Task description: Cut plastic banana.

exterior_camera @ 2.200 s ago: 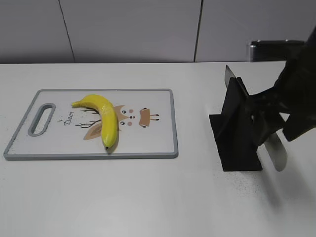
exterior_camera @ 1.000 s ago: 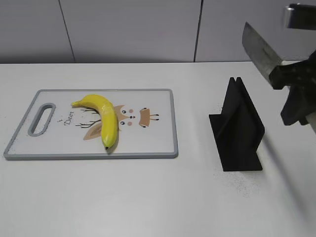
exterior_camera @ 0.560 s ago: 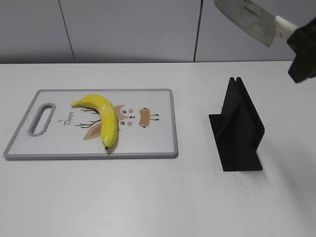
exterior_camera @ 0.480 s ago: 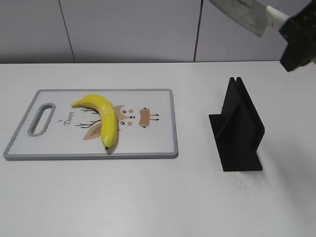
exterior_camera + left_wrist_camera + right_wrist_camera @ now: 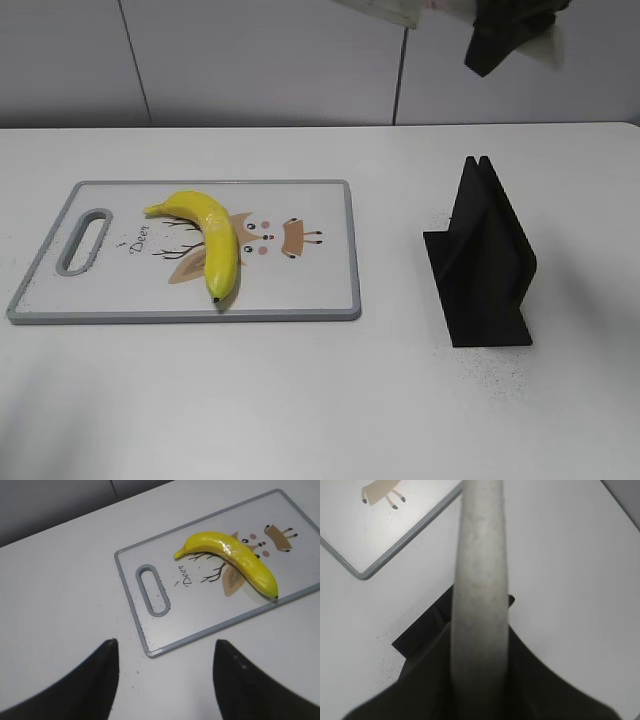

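The glossy yellow plastic banana point(image 5: 205, 237) lay whole on the grey-rimmed white cutting board point(image 5: 320, 290). A pale-handled knife point(image 5: 480, 595) was clamped in the right gripper point(image 5: 479, 680), high above the black knife stand point(image 5: 480, 262). The left gripper point(image 5: 165, 667) was spread wide. No cut was made.

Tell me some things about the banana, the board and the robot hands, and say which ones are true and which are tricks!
1. The plastic banana lies on the cutting board. True.
2. The banana is cut in two. False: it is whole.
3. The left gripper holds the banana. False: it is open with nothing in it, over the table near the board's handle end.
4. The right gripper is shut on the knife. True.
5. The knife rests in the black knife stand. False: the stand has nothing in it, and the knife is high in the air at the top of the exterior view.
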Controlling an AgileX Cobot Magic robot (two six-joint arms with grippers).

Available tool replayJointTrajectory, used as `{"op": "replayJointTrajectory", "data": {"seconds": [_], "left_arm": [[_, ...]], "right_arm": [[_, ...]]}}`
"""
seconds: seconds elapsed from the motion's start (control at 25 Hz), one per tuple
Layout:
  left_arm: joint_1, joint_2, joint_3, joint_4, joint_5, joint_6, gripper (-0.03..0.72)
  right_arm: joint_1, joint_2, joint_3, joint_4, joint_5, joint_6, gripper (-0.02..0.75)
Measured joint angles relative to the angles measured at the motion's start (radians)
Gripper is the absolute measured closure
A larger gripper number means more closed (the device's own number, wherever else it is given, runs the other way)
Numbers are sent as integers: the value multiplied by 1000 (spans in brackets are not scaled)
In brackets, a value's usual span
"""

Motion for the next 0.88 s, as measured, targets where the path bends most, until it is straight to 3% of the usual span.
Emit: {"op": "replayJointTrajectory", "data": {"seconds": [0.24,0.48,0.6,0.72,0.88], "left_arm": [[0,329,-286,-41,47,236,109],[0,636,-633,-154,319,520,109],[0,763,-771,-228,357,628,109],[-13,860,-866,-284,363,721,109],[-55,946,-895,-298,366,807,109]], "right_arm": [[3,126,-118,118,1,-305,572],[28,274,-205,128,0,-532,572],[34,331,-237,165,-1,-606,572],[35,371,-248,213,-2,-686,572],[35,399,-258,255,-3,-756,572]]}}
